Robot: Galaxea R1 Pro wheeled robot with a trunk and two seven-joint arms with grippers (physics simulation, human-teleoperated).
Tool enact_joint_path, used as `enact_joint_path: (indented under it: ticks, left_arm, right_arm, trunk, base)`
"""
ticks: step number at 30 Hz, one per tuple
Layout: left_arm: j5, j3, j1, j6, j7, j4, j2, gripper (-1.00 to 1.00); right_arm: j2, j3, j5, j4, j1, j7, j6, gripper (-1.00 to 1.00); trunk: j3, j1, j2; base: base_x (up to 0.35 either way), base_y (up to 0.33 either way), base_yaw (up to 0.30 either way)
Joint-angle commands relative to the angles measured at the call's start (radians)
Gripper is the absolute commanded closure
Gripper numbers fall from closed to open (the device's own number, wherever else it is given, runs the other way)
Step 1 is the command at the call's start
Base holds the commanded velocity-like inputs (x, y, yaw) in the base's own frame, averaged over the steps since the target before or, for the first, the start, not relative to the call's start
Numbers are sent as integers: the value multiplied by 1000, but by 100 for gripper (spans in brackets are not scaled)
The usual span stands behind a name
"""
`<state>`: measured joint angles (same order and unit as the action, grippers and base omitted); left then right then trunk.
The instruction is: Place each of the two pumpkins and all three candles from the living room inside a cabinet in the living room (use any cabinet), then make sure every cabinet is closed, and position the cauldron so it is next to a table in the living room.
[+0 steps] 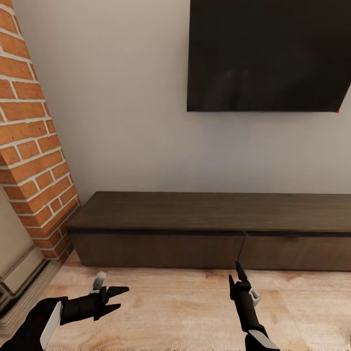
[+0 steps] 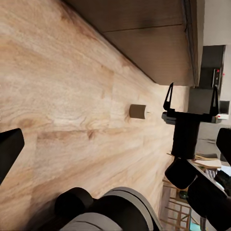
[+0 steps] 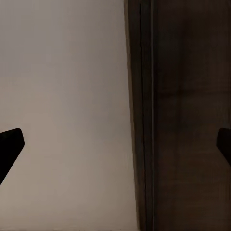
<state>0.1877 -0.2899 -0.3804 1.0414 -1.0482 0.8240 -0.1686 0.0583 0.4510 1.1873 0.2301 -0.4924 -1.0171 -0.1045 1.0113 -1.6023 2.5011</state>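
The left claw [image 1: 118,298] hovers low over the wood floor [image 1: 170,312], its two dark fingers spread apart and holding nothing. The right claw [image 1: 235,277] points up toward the cabinet [image 1: 209,229], also released, with its fingers parted and nothing between them.

In the left wrist view, only the dark tips of that claw's own fingers [image 2: 9,149] show at the picture's edges, cut off by the frame. Beyond them, across the floor, stands the right claw [image 2: 190,98], seen from the side with its two fingers apart. Beyond the right claw, a small tan-grey cylinder stands upright on the floor: one candle [image 2: 137,111]. It is small in the picture and its ends are hard to make out. It stands near the foot of the cabinet but apart from it.

In the right wrist view, the finger tips [image 3: 10,144] again show only as dark corners. Ahead of them is the cabinet's dark wood and the pale wall [image 3: 62,96], very close and dim, so no detail of the drawer fronts can be read.

Ahead of both claws, the long, low dark-brown cabinet runs along the wall. Its flat drawer fronts [image 1: 161,248] are shut, so what is inside is hidden. Its far right end is cut off. Above it hangs a black screen [image 1: 265,53]. Beyond the left claw rises a brick column [image 1: 29,141].
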Motion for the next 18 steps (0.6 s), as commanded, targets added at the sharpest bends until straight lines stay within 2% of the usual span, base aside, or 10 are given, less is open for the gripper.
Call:
enact_joint_path:
  ticks: [1,18]
  left_arm:
    - [1,0,0,0,0,0,0,-100]
    - [1,-2,0,0,0,0,1,-100]
  right_arm:
    - [0,0,0,0,0,0,0,-100]
    - [4,0,0,-3,0,5,5,-100]
  trunk:
    - [4,0,0]
    - [70,-8,4]
  base:
    - [0,0,0]
    - [0,0,0]
